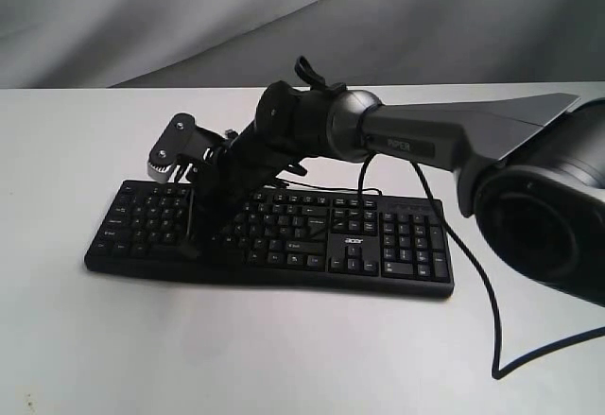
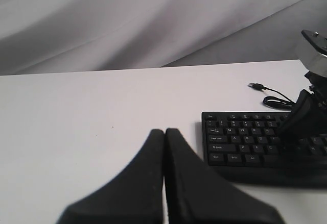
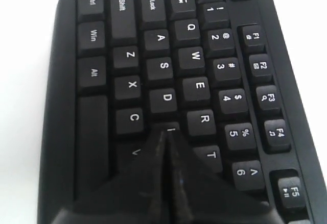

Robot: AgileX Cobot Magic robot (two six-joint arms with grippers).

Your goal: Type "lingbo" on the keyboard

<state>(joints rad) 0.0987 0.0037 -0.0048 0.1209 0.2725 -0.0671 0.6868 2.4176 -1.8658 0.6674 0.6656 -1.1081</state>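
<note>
Right wrist view alone shows jaws at keyboard (image 3: pixel 64 132) key F.

The long flat black plastic keyboard (image 1: pixel 378 240) lies on the white table (image 1: pixel 284 358), number pad to the right in the exterior view, with its thin black USB cable (image 2: pixel 273 99) on the table behind it. My right gripper (image 3: pixel 167 128) reaches across from the right to the keyboard's left half, closed tips at the key between D, R and C. My left gripper (image 2: pixel 164 130), also closed, sits over the table beyond the keyboard's Esc-and-Ctrl end, apart from it.

Black keyboard (image 1: pixel 284 235), white legends, white table (image 1: pixel 284 349)
</note>
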